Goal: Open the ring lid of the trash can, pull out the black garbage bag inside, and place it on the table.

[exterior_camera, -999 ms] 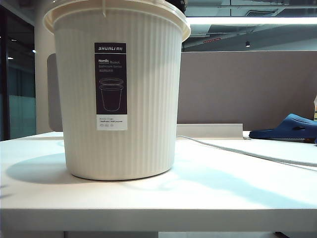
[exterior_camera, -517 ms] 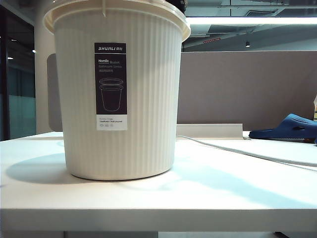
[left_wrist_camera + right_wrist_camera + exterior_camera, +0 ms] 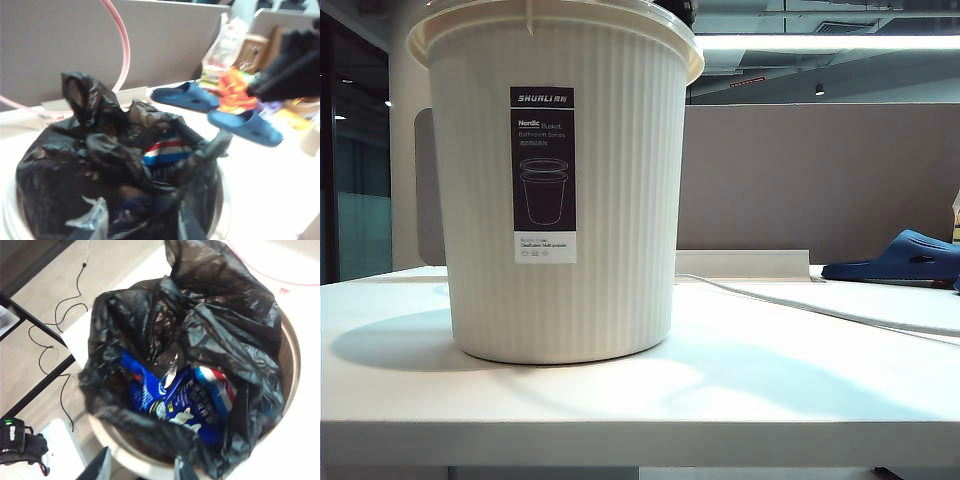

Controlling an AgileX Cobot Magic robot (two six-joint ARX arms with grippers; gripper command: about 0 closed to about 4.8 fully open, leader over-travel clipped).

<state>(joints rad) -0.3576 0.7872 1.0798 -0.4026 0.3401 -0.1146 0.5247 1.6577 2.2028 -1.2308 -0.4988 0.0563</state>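
The cream ribbed trash can (image 3: pixel 560 190) stands on the white table (image 3: pixel 740 400). The crinkled black garbage bag (image 3: pixel 75 165) fills its mouth, loosely open over blue snack packets (image 3: pixel 175 400). A thin pink cable arcs up behind the can; it also shows as a pink curve (image 3: pixel 260 276) beyond the can. My left gripper (image 3: pixel 142 230) hovers over the bag, fingers apart. My right gripper (image 3: pixel 141 469) is open at the can's near rim (image 3: pixel 125 452), which runs between its fingers. Both grippers are hidden in the exterior view.
Two dark blue slippers (image 3: pixel 187 97) (image 3: pixel 247 127) lie on the table beyond the can, next to orange and clear packaging (image 3: pixel 235 92). The right arm (image 3: pixel 295 65) shows dark in the left wrist view. A white cable (image 3: pixel 800 305) crosses the table. A table corner drops to the floor (image 3: pixel 75 347).
The can has stayed put. Shadows on the tabletop in front of it have shifted a little.
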